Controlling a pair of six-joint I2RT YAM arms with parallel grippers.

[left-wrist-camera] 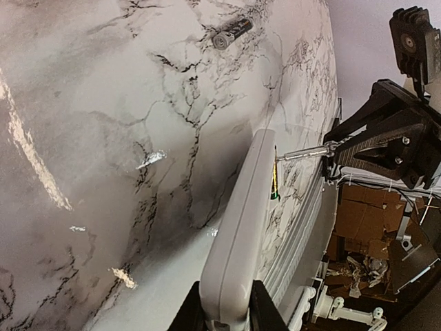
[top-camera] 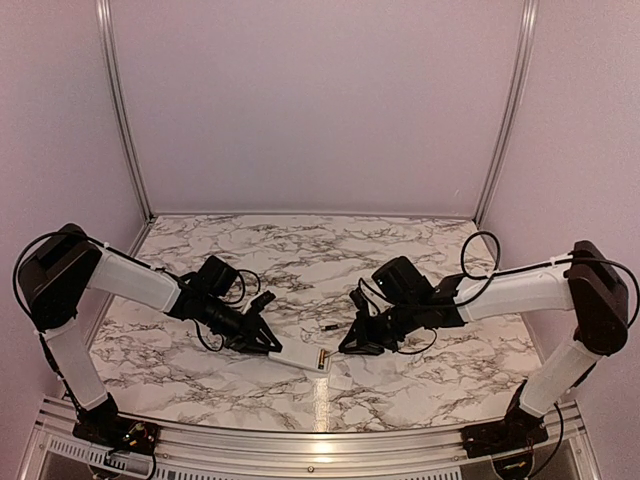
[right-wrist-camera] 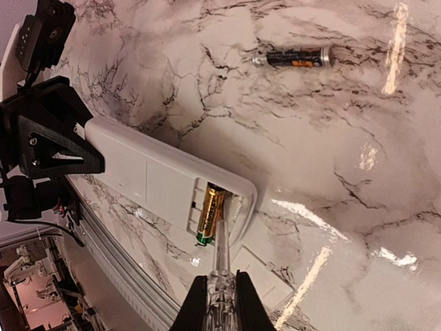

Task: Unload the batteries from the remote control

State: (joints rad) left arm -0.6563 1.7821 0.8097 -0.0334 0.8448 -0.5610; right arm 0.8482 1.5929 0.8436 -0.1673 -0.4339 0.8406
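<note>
Loose battery on the surface beyond the remote, cover just beside its recess end — remote near the front edge, long axis left-right, left claw pinching its left end, right claw pinching a tool — tip beside the crosswise seated battery.

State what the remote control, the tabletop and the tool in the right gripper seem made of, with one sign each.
The remote control looks like matte white plastic, with moulded seams. The tabletop is marble-patterned and glossy, with glare streaks; stone or laminate is unclear. The tool has a clear, probably plastic handle and a silvery, metal-looking shaft.
</note>
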